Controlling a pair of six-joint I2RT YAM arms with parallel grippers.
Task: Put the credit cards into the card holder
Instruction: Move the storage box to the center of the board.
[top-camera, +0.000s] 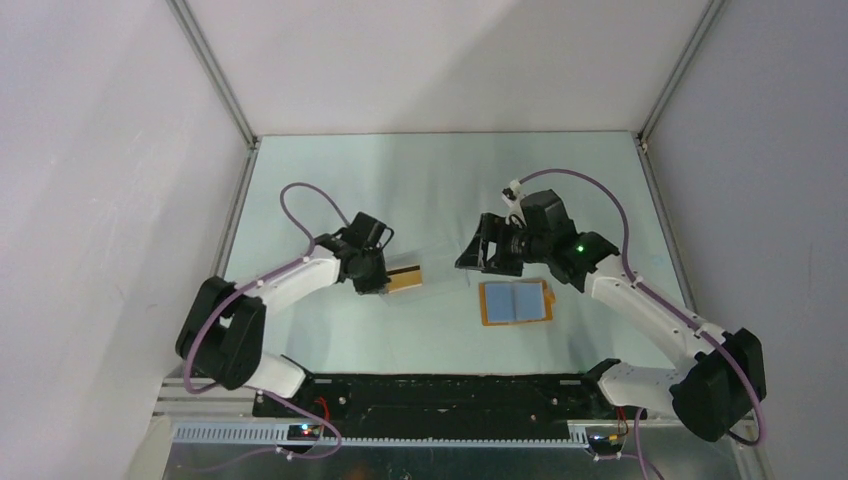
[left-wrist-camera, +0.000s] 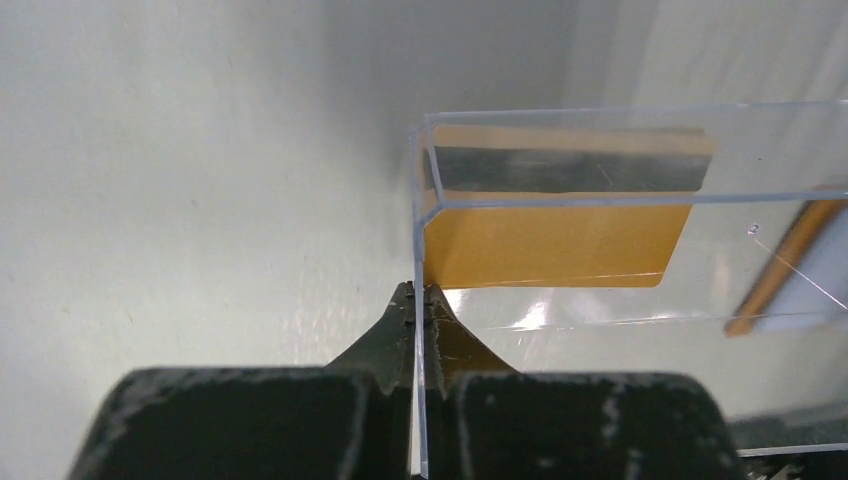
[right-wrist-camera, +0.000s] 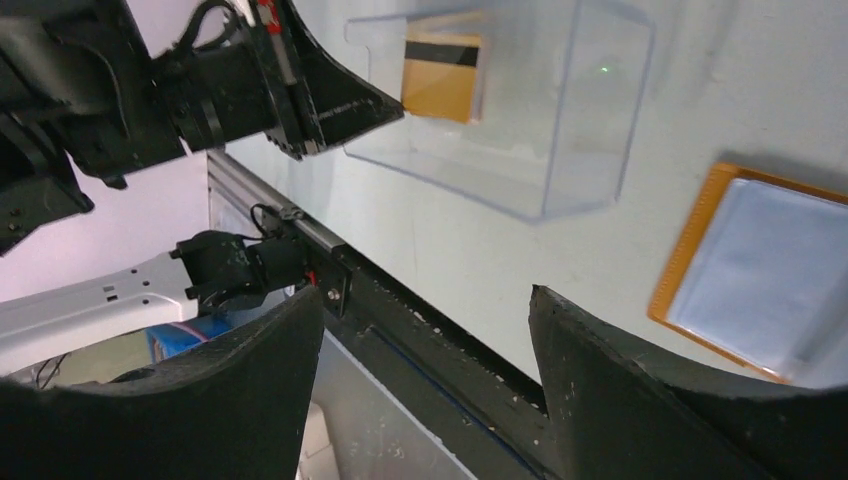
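The credit cards (left-wrist-camera: 555, 235), golden-orange with a dark stripe, lie flat inside a clear plastic box (left-wrist-camera: 600, 150). They also show in the top view (top-camera: 405, 277) and in the right wrist view (right-wrist-camera: 443, 75). My left gripper (left-wrist-camera: 422, 295) is shut on the box's left wall; it also shows in the top view (top-camera: 378, 275). The card holder (top-camera: 516, 302) lies open and flat, orange rim with blue-grey pockets up, and shows in the right wrist view (right-wrist-camera: 760, 270). My right gripper (top-camera: 482, 266) is open and empty, above the table between the box and the card holder.
The clear box (top-camera: 445, 280) lies between both grippers, its open side facing up. White walls close the table on three sides. The black base rail (right-wrist-camera: 420, 310) runs along the near edge.
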